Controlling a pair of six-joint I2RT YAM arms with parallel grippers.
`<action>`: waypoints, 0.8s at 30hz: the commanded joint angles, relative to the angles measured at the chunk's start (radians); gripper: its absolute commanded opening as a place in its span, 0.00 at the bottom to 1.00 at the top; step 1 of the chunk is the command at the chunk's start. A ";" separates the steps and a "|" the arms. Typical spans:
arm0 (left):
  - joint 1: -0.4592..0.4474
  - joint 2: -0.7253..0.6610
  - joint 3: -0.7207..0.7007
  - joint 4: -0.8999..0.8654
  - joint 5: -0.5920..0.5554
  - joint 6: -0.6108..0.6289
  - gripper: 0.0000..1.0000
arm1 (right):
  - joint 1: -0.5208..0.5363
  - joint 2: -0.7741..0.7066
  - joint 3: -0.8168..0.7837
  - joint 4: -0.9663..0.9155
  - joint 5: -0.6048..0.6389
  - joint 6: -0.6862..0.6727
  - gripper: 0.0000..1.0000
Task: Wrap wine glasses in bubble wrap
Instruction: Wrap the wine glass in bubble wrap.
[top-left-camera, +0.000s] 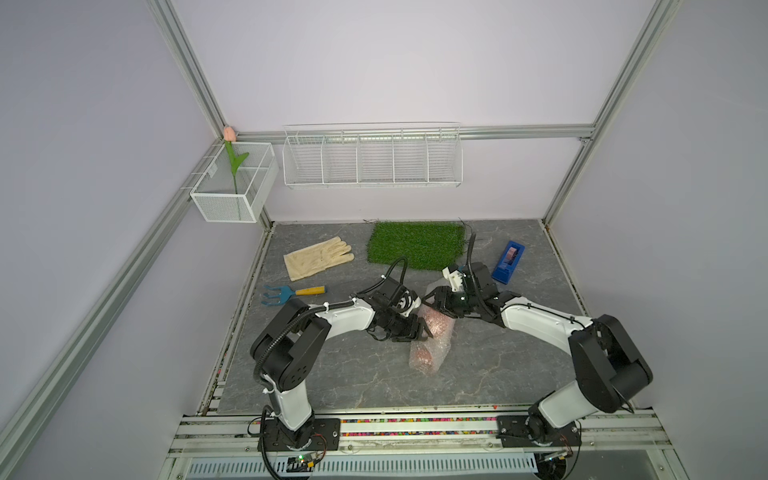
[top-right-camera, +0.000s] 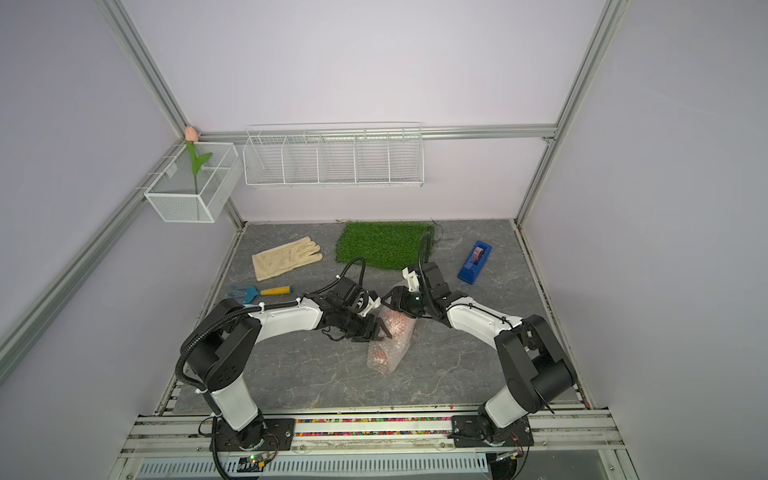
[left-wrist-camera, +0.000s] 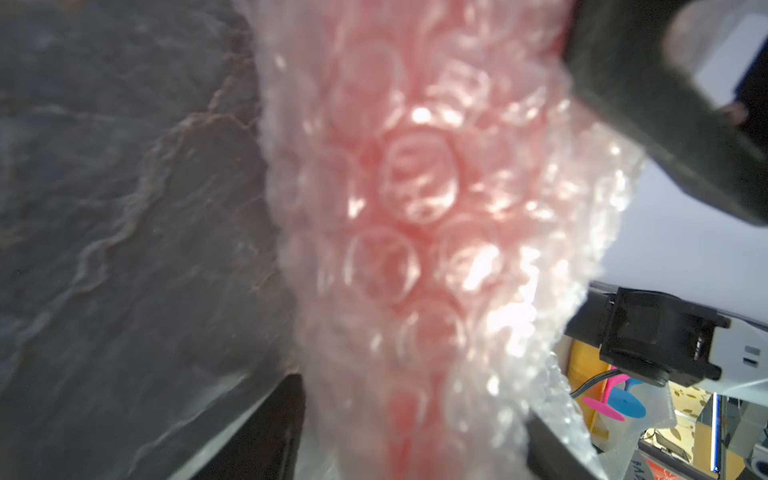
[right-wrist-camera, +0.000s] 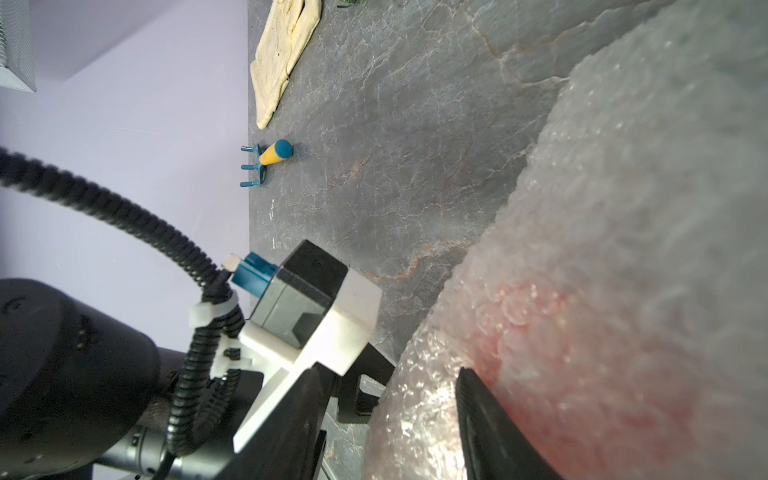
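So, right pincer (top-left-camera: 434, 305) clamps the far end of the glass (top-left-camera: 437, 326), probably to stop the wrap (top-left-camera: 426, 359) unrolling. Left pincer (top-left-camera: 422, 336) straddles the middle, can't tell if it's gripping.

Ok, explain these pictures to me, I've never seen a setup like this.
Two robot arms stand at a grey table. Two pictures look down from overhead; two come from cameras on the arms' wrists. A glove, hand rake, turf mat and tape dispenser lie around. In the middle sits a red goblet rolled in bubble wrap. The right pincer appears to grip its far end; the left pincer straddles its middle, grip unclear.
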 joint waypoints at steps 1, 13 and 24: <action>-0.001 0.021 -0.039 0.105 0.046 -0.033 0.59 | -0.019 -0.014 -0.029 -0.123 0.050 -0.024 0.57; -0.023 0.011 -0.081 0.218 -0.008 -0.124 0.27 | -0.206 -0.234 0.120 -0.404 0.006 -0.149 0.65; -0.029 -0.053 -0.125 0.216 -0.203 -0.221 0.21 | -0.613 -0.330 0.087 -0.490 -0.060 -0.210 0.67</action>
